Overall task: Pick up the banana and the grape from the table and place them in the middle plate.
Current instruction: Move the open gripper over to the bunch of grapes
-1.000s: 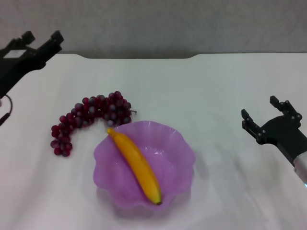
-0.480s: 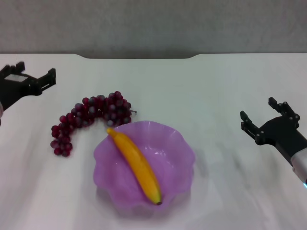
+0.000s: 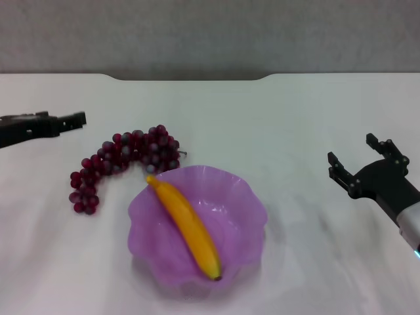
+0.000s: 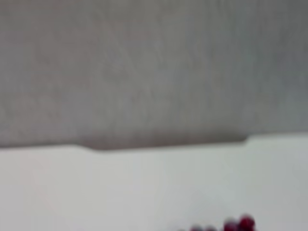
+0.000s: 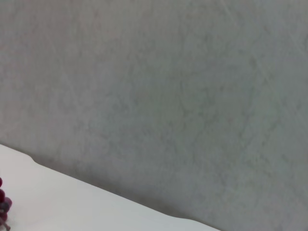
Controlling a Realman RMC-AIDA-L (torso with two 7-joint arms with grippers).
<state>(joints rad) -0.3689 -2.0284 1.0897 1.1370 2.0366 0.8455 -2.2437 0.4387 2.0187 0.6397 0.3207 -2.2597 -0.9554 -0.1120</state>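
Note:
The banana (image 3: 187,226) lies slantwise inside the purple middle plate (image 3: 252,207), dark tip toward the front. The grape bunch (image 3: 125,157) lies on the white table (image 3: 262,118), just behind and left of the plate, touching its rim. A few grapes show in the left wrist view (image 4: 233,225) and in the right wrist view (image 5: 3,204). My left gripper (image 3: 64,121) is open and empty, well above the table, left of the grapes and pointing toward them. My right gripper (image 3: 359,157) is open and empty, well to the right of the plate.
The table's notched far edge (image 3: 190,79) meets a grey wall (image 3: 210,33). Nothing else stands on the table.
My left gripper has come down from the far left corner and levelled out still higher than the grapes. The right gripper has barely moved. Banana, grapes and plate are unmoved.

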